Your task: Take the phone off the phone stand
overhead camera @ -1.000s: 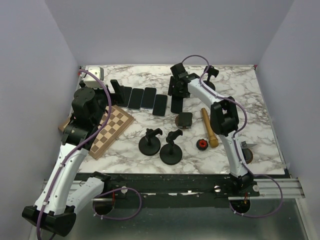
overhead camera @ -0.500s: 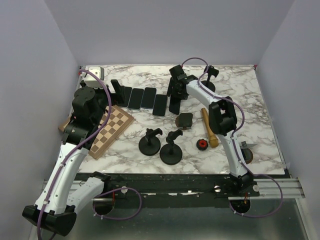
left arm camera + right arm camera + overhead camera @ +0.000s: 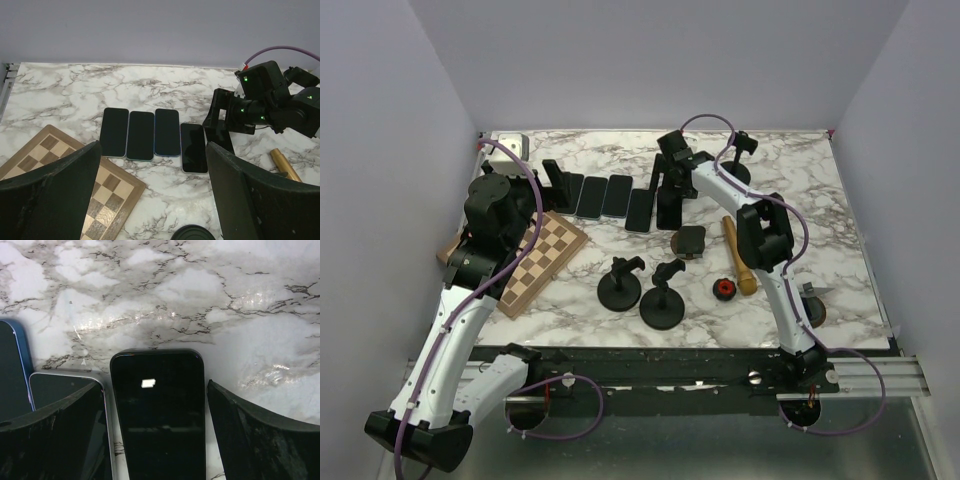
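My right gripper [image 3: 665, 190] reaches to the far middle of the table. It is open around a black phone [image 3: 669, 210], one finger on each long side. In the right wrist view the phone [image 3: 157, 415] sits between the fingers [image 3: 250, 440], its far end at the marble next to a silver-edged phone [image 3: 65, 400]. The left wrist view shows it [image 3: 221, 141] tilted under the right gripper [image 3: 220, 120]. Several phones [image 3: 603, 197] lie flat in a row to its left. Two empty black phone stands [image 3: 620, 285] [image 3: 662, 300] stand in the near middle. My left gripper [image 3: 555, 180] is open and empty by the row's left end.
A chessboard [image 3: 540, 262] lies at the left under my left arm. A wooden pestle [image 3: 738, 255], a red knob [image 3: 724, 290] and a dark pad [image 3: 690, 240] lie right of centre. A third stand [image 3: 745, 148] is at the back right. A white box [image 3: 510, 145] sits on my left arm's wrist.
My right gripper has moved a little to the left with the black phone, bringing it closer to the row of phones. The left arm has not moved.
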{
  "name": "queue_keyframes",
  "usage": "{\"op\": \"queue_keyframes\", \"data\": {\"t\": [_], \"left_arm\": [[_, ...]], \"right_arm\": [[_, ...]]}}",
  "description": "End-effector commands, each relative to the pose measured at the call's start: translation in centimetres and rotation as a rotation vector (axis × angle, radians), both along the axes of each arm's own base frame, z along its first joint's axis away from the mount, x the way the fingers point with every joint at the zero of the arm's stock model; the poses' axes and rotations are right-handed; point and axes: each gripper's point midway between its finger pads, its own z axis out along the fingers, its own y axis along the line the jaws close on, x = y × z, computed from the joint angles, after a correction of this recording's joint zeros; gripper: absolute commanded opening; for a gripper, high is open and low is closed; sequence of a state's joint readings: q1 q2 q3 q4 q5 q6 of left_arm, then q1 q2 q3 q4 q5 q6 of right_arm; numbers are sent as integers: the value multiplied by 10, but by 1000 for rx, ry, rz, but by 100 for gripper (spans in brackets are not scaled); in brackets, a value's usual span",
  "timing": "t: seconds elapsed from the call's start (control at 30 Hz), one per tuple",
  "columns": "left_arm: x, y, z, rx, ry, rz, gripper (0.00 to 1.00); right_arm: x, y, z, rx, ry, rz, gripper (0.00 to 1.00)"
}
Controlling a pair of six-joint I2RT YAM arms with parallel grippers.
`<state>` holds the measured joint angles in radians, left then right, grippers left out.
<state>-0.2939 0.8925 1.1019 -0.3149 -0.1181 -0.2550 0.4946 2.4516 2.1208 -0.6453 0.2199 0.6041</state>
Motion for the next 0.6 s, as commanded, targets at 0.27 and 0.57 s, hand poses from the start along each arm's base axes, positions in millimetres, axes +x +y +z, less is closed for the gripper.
{"op": "queue_keyframes", "data": {"t": [0.27, 0.57], "left_arm": [[-1, -2, 8, -16, -21, -16, 92], [-4, -3, 10, -18, -38, -31, 92]], "right_arm": [[-12, -6, -20, -34, 60, 34, 95], [0, -10, 87, -31, -128, 79, 100]]}}
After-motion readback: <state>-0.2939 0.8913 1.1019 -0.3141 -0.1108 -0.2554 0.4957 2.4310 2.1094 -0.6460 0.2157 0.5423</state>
